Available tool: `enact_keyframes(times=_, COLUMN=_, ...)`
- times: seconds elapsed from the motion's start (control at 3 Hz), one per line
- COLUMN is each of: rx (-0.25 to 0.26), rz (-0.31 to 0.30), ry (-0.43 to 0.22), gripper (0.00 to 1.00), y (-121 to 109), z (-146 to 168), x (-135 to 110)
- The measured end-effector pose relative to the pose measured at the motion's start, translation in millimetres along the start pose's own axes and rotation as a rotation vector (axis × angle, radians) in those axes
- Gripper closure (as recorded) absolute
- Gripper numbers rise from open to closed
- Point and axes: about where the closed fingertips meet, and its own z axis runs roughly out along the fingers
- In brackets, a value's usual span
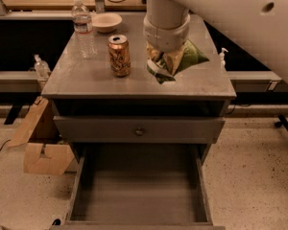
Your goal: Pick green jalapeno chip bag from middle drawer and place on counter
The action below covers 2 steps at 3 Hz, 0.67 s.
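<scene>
While the white arm (240, 13) is reaching in from the upper right over the counter (81, 80), the gripper (166, 56) is hanging low above the counter's right half, mostly hidden under the thick wrist. It is clasping the green jalapeno chip bag (182, 61), which is bunching up crumpled against the wrist with one corner pointing down at the counter (whether that corner is touching the surface cannot be told). At the middle of the counter, just left of the bag, a gold-brown drink can (119, 55) is standing upright. Toward the counter's back left a water bottle (83, 28) is standing near a pale bowl (107, 21). Directly under the counter a closed drawer front (139, 129) is showing its small round knob, and below that the middle drawer (139, 193) is standing pulled out, showing its flat grey floor. Left of the counter, down on the floor, a cardboard box (43, 150) is lying open.
</scene>
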Motion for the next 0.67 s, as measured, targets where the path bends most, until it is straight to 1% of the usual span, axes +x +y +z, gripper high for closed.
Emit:
enact_keyframes(times=0.33, rx=0.065, rz=0.030, ry=-0.005, gripper=1.00, y=-20, z=-7, x=45)
enact_keyframes(times=0.67, rx=0.201, rz=0.123, ry=0.007, gripper=1.00, y=-35, z=-23, x=90)
